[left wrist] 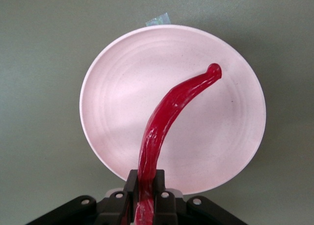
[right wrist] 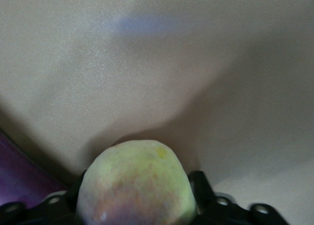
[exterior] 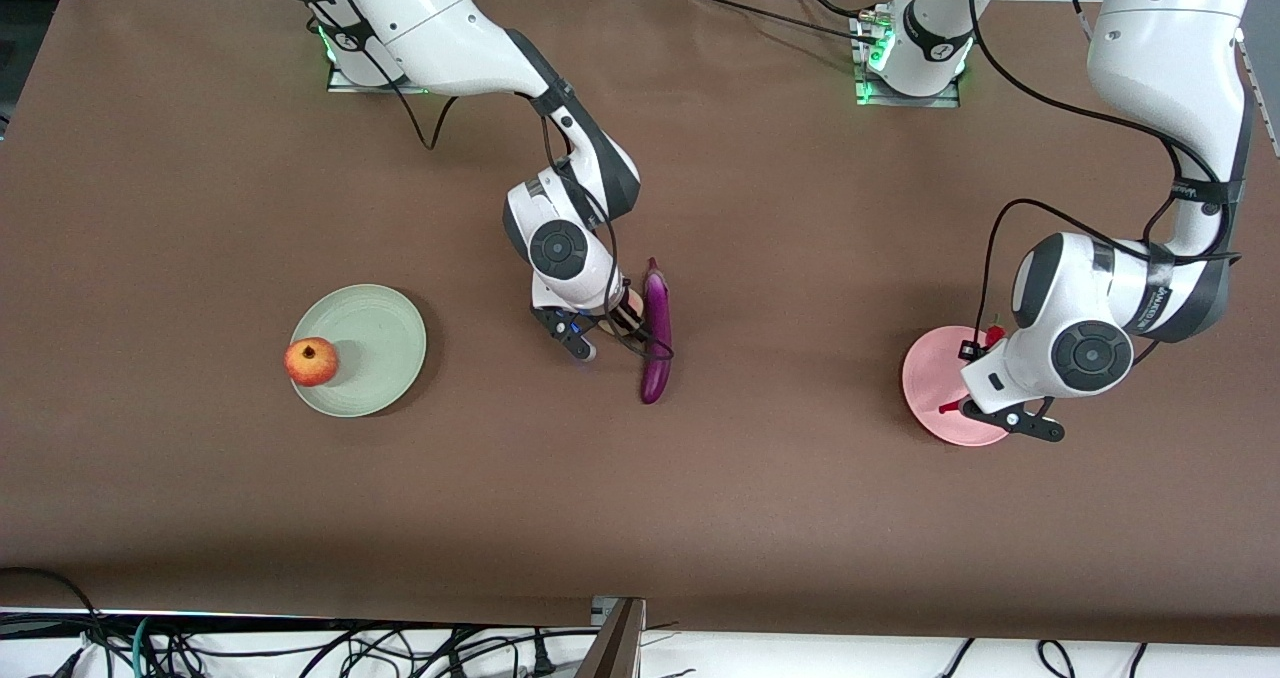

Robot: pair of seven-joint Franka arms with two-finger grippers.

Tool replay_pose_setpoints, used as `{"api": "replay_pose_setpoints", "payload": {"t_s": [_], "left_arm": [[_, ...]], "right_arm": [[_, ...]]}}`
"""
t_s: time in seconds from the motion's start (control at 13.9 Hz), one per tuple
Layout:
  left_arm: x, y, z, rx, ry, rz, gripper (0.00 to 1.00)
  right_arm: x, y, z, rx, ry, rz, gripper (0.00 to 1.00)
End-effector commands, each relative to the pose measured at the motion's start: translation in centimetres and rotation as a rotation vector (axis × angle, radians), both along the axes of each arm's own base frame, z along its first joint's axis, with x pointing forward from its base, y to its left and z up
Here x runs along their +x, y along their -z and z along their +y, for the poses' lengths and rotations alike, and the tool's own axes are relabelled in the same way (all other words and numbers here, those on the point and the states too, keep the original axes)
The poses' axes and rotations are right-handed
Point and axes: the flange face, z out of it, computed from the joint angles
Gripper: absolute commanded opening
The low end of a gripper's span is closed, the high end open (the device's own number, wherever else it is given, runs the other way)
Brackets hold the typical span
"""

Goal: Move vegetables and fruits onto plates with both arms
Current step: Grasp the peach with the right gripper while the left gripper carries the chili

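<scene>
Nearest the front camera sits my pink plate (exterior: pixel 935 383), toward my left arm's end of the brown worktop (exterior: pixel 760 498), one of two plates I count. My left end effector (left wrist: pixel 146 188) hangs over it, clamped on the stem end of the single red chili pepper (left wrist: pixel 169 112); in the left wrist view the pepper curves out from between the black fingers (left wrist: pixel 130 185) across the plate's face, its tip pointing to about one o'clock. From there I cannot tell whether the pepper touches the plate or hangs just above it.

My second plate, the pale green one (exterior: pixel 385 318), lies toward my right arm's end of the worktop. One red-orange fruit (exterior: pixel 311 361) rests on its rim at roughly eight o'clock on the plate in the front view.

Between the two plates lies the one purple eggplant (exterior: pixel 655 333), long axis running from twelve to six o'clock in the front view. My right end effector (exterior: pixel 610 330) is low at the worktop just beside it, on the green plate's side, with the fingers starting to close around the one pinkish-beige peach (right wrist: pixel 137 185); the right wrist view shows the peach filling the gap between them and a strip of the eggplant's purple skin at the edge.

That makes two fruits, two vegetables, two plates.
</scene>
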Motion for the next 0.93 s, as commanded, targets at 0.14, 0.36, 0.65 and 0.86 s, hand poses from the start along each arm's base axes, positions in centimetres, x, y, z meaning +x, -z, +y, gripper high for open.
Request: {"api": "replay_pose_setpoints", "payload": {"t_s": [0.14,0.36,0.65,0.86], "left_arm": [[0.4,-0.2,0.0,0.007,0.022,-0.012,1.00],[0.3,-0.4,-0.3,-0.001,0.015,-0.012,1.00],[-0.9,-2.6,-7.9,-0.157,-0.052,0.019,1.00],[-2.5,-4.3,-17.7,-0.235,-0.166,0.006,1.00]], "right_arm": [[5.1,-9.3,-8.4,-0.040,-0.153,0.104,0.22],[8.1,-12.8,-18.5,-0.053,-0.363,0.179,0.25],[9.7,-11.2,-29.9,-0.103,-0.569,0.215,0.37],[8.7,-7.1,-32.7,-0.117,-0.581,0.174,0.67]]}}
